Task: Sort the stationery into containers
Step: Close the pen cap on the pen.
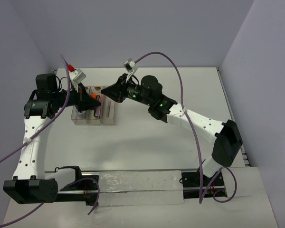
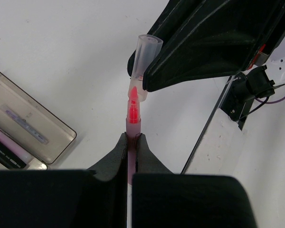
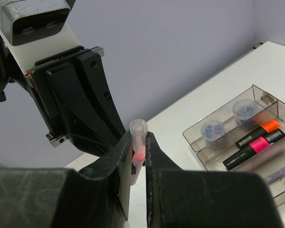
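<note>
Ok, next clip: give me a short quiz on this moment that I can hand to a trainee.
1. True or false: the left gripper is shut on the pen with the red tip.
2. What does the right gripper grip? A) a clear cap B) an orange highlighter C) nothing
3. How many small round cups of bluish pieces sit in the tray?

Key: 1 true; 2 A; 3 two.
</note>
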Controlling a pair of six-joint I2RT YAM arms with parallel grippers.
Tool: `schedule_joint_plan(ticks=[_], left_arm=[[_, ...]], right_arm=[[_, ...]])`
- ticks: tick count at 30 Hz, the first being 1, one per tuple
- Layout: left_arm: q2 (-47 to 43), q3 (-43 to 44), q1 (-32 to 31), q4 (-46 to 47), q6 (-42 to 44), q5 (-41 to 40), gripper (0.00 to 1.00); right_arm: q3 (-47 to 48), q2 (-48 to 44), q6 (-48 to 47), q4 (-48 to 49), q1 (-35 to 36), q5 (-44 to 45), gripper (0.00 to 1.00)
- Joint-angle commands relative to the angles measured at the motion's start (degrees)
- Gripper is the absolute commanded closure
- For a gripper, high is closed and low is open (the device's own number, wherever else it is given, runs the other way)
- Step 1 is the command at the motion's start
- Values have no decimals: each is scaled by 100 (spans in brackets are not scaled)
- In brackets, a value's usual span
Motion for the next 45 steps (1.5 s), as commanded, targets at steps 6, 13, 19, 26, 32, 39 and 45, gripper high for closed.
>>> schedule_joint_plan(ticks=[6,13,19,26,32,39,45], left_arm=[[-86,270,-15,506,145,88,100],[-14,430,-15,455,241,-19,100],[-6,456,-15,413,309,-59,100],[-24,320,-15,313,370,40,100],[-160,-143,-15,288,409,134,100],[-203,-428,-24,65,608,89,100],[-205,-602,-32,-97,784,94,100]], right_arm=[[341,186,-119,-898,263,-562,100],[266,260,326,-714,263,-928,100],[458,371,268,-1103,263,-878,100],[493,165,125,-1070,228,-588,100],[660,31,-110,-1289,136,-290,100],[741,2,-205,-1437,34,-164,100],[725,-21,-166,-1374,-36,-120,100]])
